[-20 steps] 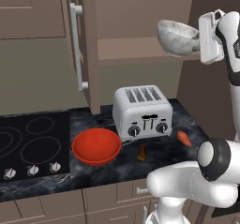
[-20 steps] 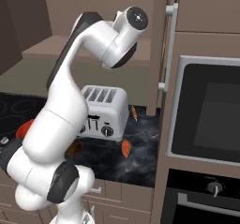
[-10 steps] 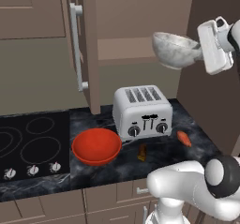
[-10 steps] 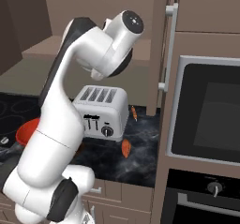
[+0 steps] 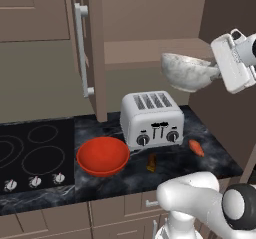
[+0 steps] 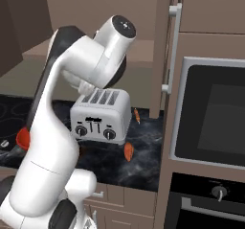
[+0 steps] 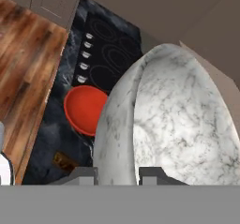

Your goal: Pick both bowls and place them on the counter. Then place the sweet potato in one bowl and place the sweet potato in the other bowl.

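Kitchen scene with the arm raised above the worktop (image 5: 210,153). The tool (image 7: 118,174) is closed on the rim of the marbled bowl (image 5: 187,73), one fingertip (image 7: 82,175) outside the wall and the other inside; the bowl hangs in the air, tilted, above and to the right of the toaster (image 5: 151,119) and touching nothing else. In the hand view the grey-white bowl (image 7: 173,124) lies across the right side, with the worktop far below it.

The red bowl (image 5: 103,155) sits upright on the black veined worktop, between the cooktop (image 5: 35,158) and the toaster, just beside the toaster's front left corner. One sweet potato (image 5: 196,147) lies on the worktop to the right of the toaster, near its front. A second, darker sweet potato (image 5: 151,162) lies in front of the toaster, between it and the worktop's front edge, near the red bowl. Both sweet potatoes are outside the bowls. From the right base view an oven (image 6: 210,122) stands in the tall unit right of the worktop
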You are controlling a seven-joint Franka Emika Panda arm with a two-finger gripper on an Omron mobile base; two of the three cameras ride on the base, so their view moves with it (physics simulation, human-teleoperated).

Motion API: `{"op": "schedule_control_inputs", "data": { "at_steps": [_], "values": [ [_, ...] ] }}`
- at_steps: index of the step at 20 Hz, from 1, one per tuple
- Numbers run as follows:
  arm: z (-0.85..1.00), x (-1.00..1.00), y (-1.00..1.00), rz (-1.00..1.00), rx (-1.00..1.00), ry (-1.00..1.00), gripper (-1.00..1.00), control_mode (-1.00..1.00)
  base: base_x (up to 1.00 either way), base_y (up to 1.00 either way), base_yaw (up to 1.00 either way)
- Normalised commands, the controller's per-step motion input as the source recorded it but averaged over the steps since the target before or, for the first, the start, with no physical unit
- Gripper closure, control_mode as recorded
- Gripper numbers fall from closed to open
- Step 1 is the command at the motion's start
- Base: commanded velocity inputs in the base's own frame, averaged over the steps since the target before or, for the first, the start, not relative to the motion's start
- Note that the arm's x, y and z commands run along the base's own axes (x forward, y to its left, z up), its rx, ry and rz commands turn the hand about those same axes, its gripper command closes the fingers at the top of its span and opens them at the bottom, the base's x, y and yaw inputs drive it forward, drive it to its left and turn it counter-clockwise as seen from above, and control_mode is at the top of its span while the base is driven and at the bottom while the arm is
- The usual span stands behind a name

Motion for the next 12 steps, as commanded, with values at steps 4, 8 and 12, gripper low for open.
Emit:
{"op": "schedule_control_inputs", "data": {
  "at_steps": [4,8,12],
  "values": [
    [-0.31,-0.71,0.17,0.0,-0.05,0.02,1.0,-1.0,0.0,0.0,0.0],
    [-0.38,-0.68,0.16,-0.01,-0.11,0.0,1.0,-1.0,0.0,0.0,0.0],
    [-0.48,-0.53,0.16,-0.11,-0.15,0.0,1.0,-1.0,0.0,0.0,0.0]
  ]
}}
